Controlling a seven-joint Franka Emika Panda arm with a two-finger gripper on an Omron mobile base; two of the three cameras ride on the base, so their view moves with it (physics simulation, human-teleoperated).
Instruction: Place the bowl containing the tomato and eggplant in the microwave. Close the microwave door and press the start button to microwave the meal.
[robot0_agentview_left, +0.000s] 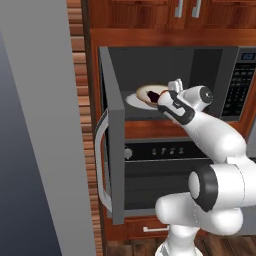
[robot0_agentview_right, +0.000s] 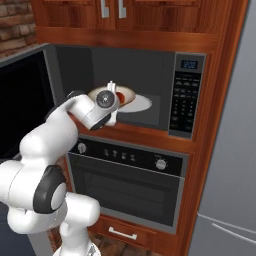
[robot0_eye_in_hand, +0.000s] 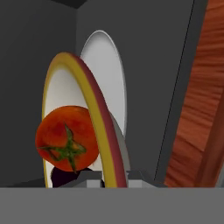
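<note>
Now bowl (robot0_eye_in_hand: 94, 109) in hand (robot0_eye_in_hand: 114, 175)

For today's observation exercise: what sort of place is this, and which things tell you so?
A rendered home kitchen: a built-in microwave sits above an oven, wooden cabinets hang overhead, and a bowl holding a tomato is inside the microwave.

Glossy red-orange tomato (robot0_eye_in_hand: 64, 138) sits in a smooth glazed-looking bowl (robot0_eye_in_hand: 94, 109), inside the matt grey metal microwave (robot0_agentview_left: 150, 62) set in polished reddish wood cabinetry (robot0_agentview_right: 145, 20), brick wall (robot0_agentview_right: 15, 25) at ten o'clock.
</note>
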